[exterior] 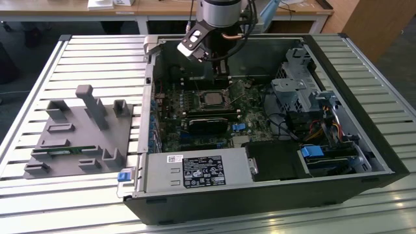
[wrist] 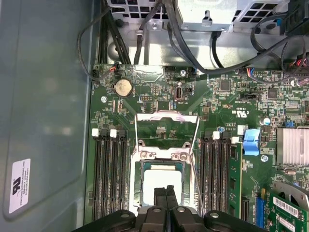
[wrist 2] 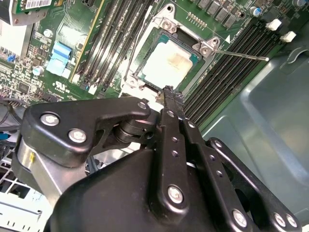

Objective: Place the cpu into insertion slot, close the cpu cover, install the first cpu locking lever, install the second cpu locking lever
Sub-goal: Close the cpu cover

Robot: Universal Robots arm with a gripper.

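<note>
One cpu (exterior: 211,99), mid-frame in the exterior view, lies just below the claw (exterior: 219,78), pressed together and empty.

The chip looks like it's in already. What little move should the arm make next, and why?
Probably shift toward the cpu cover to push it down: the cpu already sits in the insertion slot, the cover is swung back, and the shut gripper holds nothing.

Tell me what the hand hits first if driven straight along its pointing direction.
Likely the cpu, near its edge, lying in the insertion slot. The hand hangs over it, though depth is unclear.
</note>
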